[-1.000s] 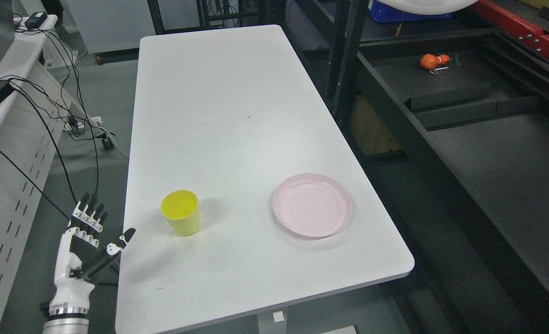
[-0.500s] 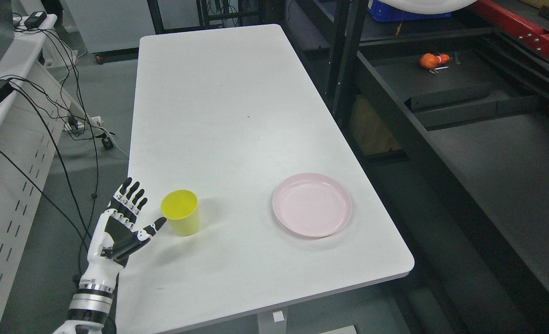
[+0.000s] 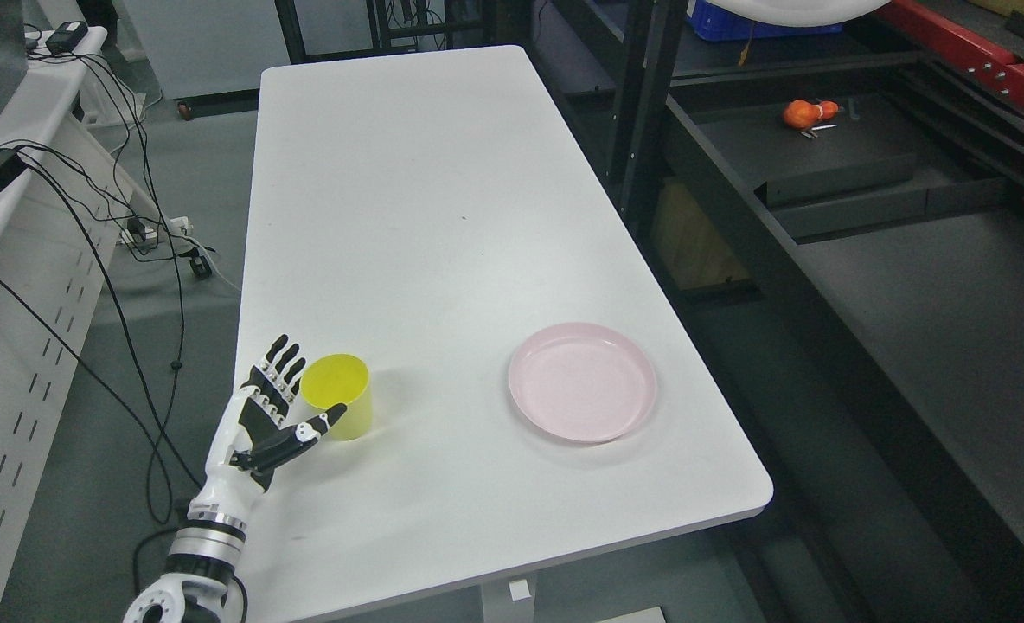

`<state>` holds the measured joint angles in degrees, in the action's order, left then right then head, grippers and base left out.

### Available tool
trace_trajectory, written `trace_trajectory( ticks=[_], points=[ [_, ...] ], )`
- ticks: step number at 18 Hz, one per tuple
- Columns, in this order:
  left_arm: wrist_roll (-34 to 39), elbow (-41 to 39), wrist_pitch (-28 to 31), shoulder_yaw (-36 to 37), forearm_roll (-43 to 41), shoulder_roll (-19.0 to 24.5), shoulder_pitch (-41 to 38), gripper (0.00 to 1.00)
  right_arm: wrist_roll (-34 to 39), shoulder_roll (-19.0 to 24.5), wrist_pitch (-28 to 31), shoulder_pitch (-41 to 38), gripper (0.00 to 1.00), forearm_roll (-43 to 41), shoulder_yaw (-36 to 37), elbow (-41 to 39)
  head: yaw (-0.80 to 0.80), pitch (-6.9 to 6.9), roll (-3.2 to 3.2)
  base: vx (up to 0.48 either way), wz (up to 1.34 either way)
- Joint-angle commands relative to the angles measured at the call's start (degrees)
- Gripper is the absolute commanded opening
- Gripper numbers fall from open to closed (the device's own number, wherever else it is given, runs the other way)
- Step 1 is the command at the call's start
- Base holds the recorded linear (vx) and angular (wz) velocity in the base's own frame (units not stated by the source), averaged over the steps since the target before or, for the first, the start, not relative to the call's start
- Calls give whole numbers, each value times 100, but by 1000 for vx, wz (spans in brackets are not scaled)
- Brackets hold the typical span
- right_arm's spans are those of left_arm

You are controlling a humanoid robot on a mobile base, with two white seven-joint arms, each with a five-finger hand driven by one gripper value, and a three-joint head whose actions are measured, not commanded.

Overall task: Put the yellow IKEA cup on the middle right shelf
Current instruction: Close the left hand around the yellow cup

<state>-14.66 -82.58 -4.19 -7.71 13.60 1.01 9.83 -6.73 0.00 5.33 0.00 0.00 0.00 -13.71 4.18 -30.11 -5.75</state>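
Observation:
A yellow cup stands upright on the white table, near its front left corner. My left hand is right beside the cup on its left, fingers spread and open. The thumb reaches across the front of the cup and the four fingers stand along its left side; nothing is grasped. My right arm does not show. The dark shelf unit stands to the right of the table.
A pink plate lies on the table to the right of the cup. An orange object rests on a dark shelf at the upper right. Cables hang over the floor at the left, beside a white bench.
My left hand has moved from off the table's left edge up and to the right, arriving against the cup's left side. The cup and plate have not moved.

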Motion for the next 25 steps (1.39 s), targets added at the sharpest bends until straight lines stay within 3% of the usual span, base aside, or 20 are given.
trace_trajectory(
  ticks=[1,5,8,10,11,14,19,25],
  points=[
    [-11,461,120,331,-340,-1,309,98,5,-100,4,-79,99,-141,-97,0,0,0,0,0,0],
    [-11,531,419,463,-349,-1,370,97,5,-100,4,-79,99,-141,-97,0,0,0,0,0,0],
    [-37,655,437,542,-340,-1,388,85,5,-100,4,-79,99,-141,-97,0,0,0,0,0,0],
    [-46,673,393,508,-323,-1,388,58,5,-100,4,-79,99,-141,-97,0,0,0,0,0,0],
    [-55,673,297,455,-279,-1,362,39,5,-100,4,-79,99,-141,-97,0,0,0,0,0,0],
    [-20,673,-28,253,-183,-1,353,0,5,-100,4,-79,99,-141,-97,0,0,0,0,0,0],
    [-2,489,-108,138,-68,-1,309,0,5,-100,4,-79,99,-141,-97,0,0,0,0,0,0],
    [-37,-1452,-161,200,406,-1,-419,0,5,-100,4,-79,100,-141,-97,0,0,0,0,-4,0]
  ],
)
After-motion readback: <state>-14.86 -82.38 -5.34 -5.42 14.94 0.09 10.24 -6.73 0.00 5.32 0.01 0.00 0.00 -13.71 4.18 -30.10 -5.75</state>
